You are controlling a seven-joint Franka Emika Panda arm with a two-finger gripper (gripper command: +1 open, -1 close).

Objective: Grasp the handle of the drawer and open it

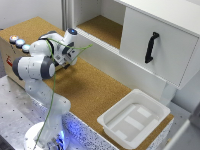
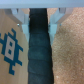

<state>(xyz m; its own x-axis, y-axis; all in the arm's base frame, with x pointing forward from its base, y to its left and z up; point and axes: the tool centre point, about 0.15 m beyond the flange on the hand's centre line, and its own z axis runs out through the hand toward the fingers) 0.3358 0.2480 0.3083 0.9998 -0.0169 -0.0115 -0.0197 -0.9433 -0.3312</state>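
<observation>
The arm rises from its base at about 7 o'clock in the exterior view, folds at the elbow and reaches toward 10 o'clock, its wrist bent down above the table top, clear of the tan box with three coloured buttons on top. The gripper itself is hidden behind the arm's links there — whether its fingers are apart or together cannot be told. The wrist view shows two pale fingers flanking a dark ribbed strip, tan surface beside. The drawer and handle are visible — the arm does not cover them. At 2 o'clock stands a white cabinet panel with a black bar; a white tray lies at 5 o'clock.
</observation>
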